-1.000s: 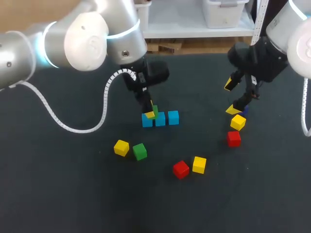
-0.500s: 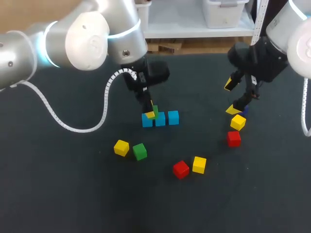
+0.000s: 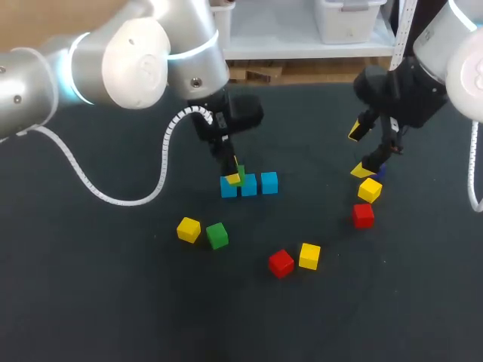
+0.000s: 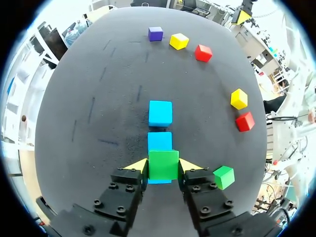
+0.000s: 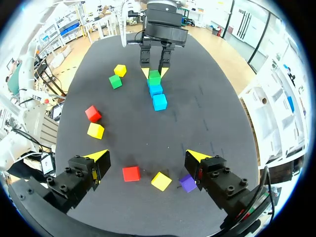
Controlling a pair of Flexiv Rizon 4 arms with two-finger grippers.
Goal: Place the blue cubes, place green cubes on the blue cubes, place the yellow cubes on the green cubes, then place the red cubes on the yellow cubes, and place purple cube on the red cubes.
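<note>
Three blue cubes lie in a row mid-table. My left gripper is shut on a green cube over the gap between the row's middle cube and its left end cube, which is almost hidden; whether the green one touches them I cannot tell. The third blue cube lies ahead of the fingers. A second green cube and a yellow cube lie nearer the front. My right gripper hangs open over the right side, above a purple cube, a yellow cube and a red cube.
Another red cube and yellow cube sit side by side in the front middle. The left arm's white cable loops over the dark mat at the left.
</note>
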